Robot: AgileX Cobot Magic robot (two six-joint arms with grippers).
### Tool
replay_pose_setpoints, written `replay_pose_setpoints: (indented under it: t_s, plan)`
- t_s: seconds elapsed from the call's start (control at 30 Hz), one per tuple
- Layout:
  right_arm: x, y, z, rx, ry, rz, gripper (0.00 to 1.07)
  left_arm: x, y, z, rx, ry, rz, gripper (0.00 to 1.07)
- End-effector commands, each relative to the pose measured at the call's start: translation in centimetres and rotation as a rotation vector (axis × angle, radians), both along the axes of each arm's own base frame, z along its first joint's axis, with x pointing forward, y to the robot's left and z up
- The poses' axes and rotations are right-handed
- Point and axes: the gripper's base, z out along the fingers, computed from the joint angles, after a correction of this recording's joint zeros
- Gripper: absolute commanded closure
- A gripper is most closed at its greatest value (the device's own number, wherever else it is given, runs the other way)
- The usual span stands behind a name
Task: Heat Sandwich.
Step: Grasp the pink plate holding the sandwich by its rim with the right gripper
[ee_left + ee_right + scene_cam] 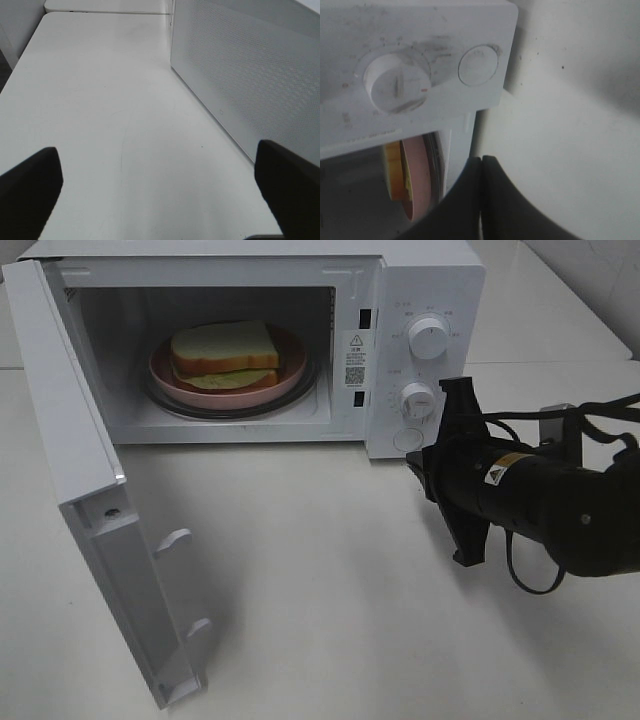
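Observation:
The sandwich (225, 350), white bread with a tan crust and greenish filling, lies on a pink plate (292, 371) inside the open microwave (425, 280). In the right wrist view the sandwich (394, 170) and the plate (418, 177) show edge-on through the opening. My right gripper (414, 465) hovers just in front of the control panel's lower corner, a little apart from it, shut with nothing held; its closed fingertips (481, 160) point at the oven's front. My left gripper (160, 195) is out of the high view and stands open over the bare table beside the microwave's perforated side wall (250, 75).
The microwave door (90, 490) is swung wide open toward the front left. On the panel are an upper dial (429, 337), a lower dial (417, 400) and a round button (405, 439). White table (320, 600) stretches in front of the oven.

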Motion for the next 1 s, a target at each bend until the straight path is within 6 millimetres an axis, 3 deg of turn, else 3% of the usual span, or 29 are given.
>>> replay_pose_setpoints:
  t_s: [0.03,0.47,0.67,0.9,1.0]
  plan:
    - [-1.1,0.3,1.3,-0.098,0.029,0.154,1.07,-0.1,0.0,0.0,-0.002,-0.006,-0.004,0.06]
    - [-2.9,0.2,3.6,-0.448,0.097,0.516,1.06,-0.1,0.0,0.0,-0.002,-0.006,-0.004,0.06]
    - [-2.5,1.0,5.7,-0.687,0.073,0.823,1.05,-0.1,0.0,0.0,-0.002,-0.006,-0.004,0.06]
    - [-2.2,1.6,7.2,-0.845,0.035,1.067,1.04,-0.1,0.0,0.0,-0.002,-0.006,-0.004,0.06]
    - [-2.2,1.9,8.2,-0.941,0.011,1.249,1.03,-0.1,0.0,0.0,-0.002,-0.006,-0.004,0.06]
